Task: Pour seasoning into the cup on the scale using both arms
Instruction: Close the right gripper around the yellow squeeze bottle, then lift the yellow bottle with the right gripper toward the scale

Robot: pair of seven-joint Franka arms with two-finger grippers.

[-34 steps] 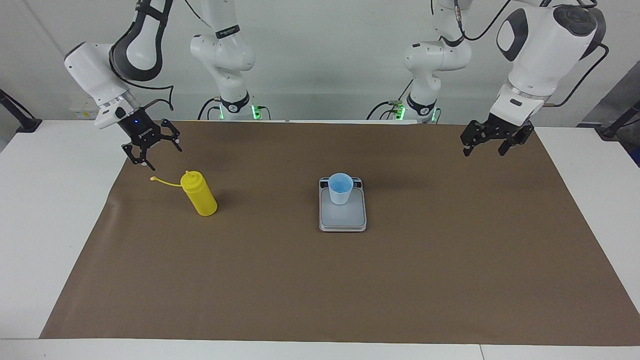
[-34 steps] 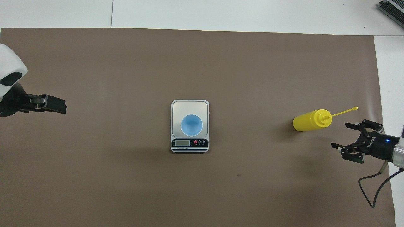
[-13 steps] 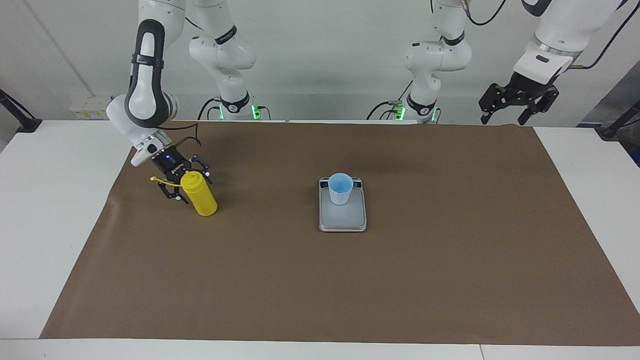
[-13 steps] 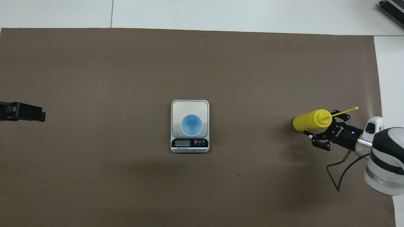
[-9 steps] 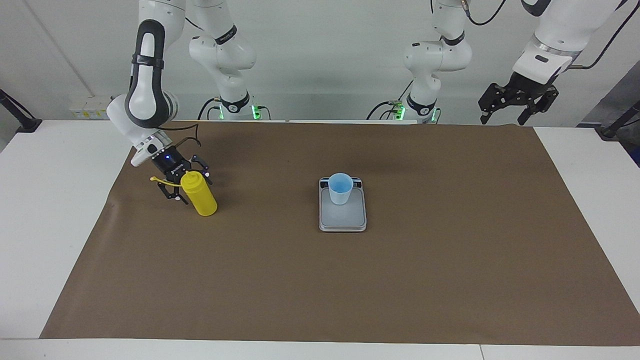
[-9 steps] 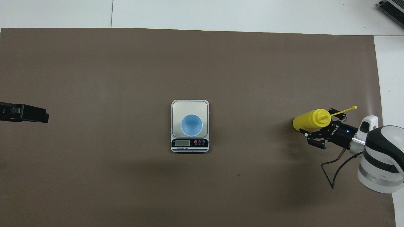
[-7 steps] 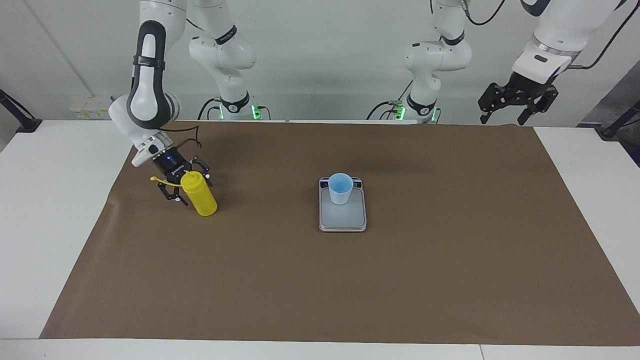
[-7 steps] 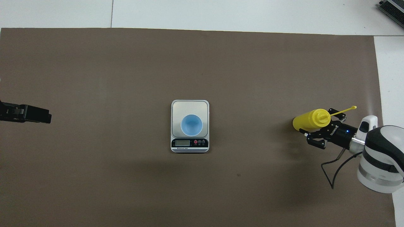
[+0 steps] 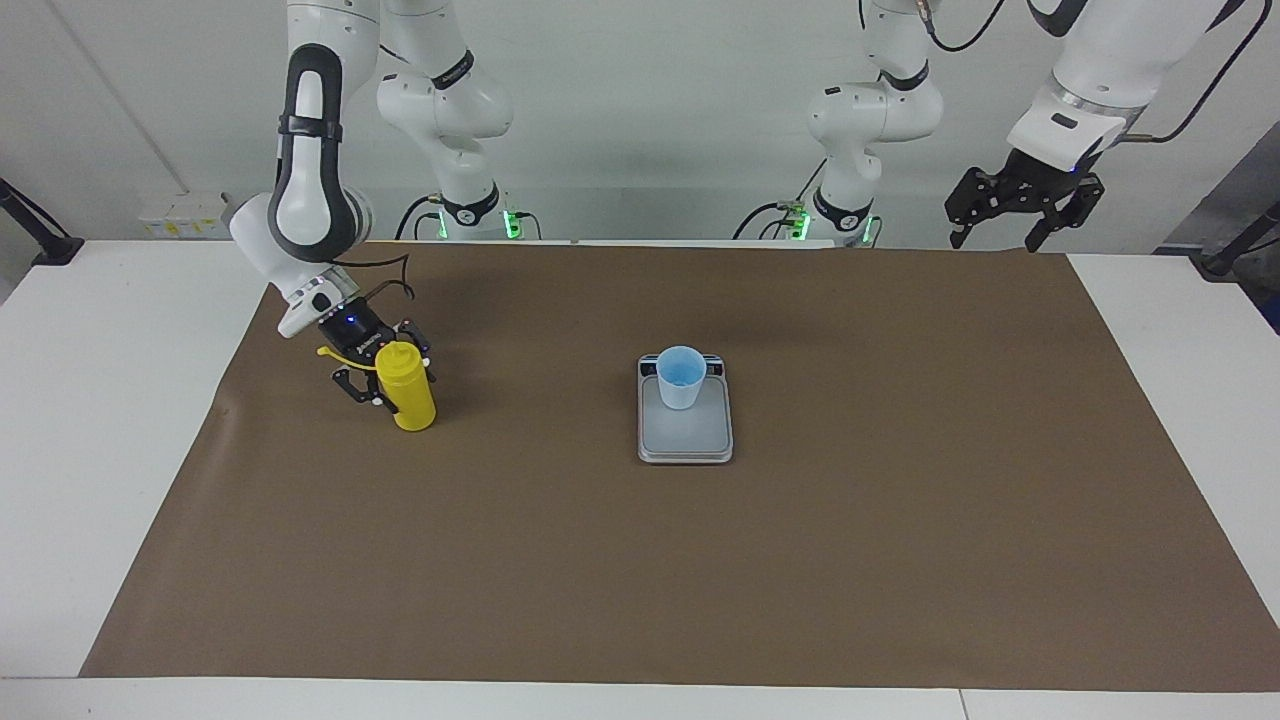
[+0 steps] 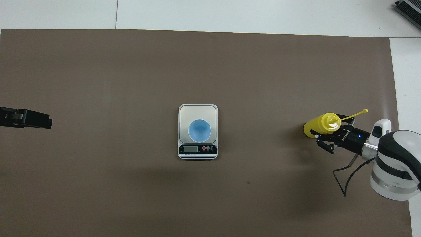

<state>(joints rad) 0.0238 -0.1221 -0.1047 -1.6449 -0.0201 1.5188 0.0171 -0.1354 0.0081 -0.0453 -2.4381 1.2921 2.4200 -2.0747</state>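
The yellow seasoning bottle (image 9: 407, 392) stands on the brown mat toward the right arm's end of the table, its cap strand pointing away from the scale. It also shows in the overhead view (image 10: 316, 126). My right gripper (image 9: 392, 378) (image 10: 326, 135) is low at the bottle, fingers at both its sides, closing on it. The light blue cup (image 9: 681, 377) (image 10: 199, 130) stands on the grey scale (image 9: 690, 437) (image 10: 197, 111) mid-table, by the display end nearer the robots. My left gripper (image 9: 1016, 212) (image 10: 36, 119) is open, raised over the mat's edge at the left arm's end.
A brown mat (image 9: 640, 570) covers most of the white table. The right arm's cable (image 10: 342, 184) loops above the mat beside its wrist.
My right gripper came down beside the bottle, slid in around it and began to close; the bottle's top shifted slightly toward the scale. My left gripper rose and drew back toward its base.
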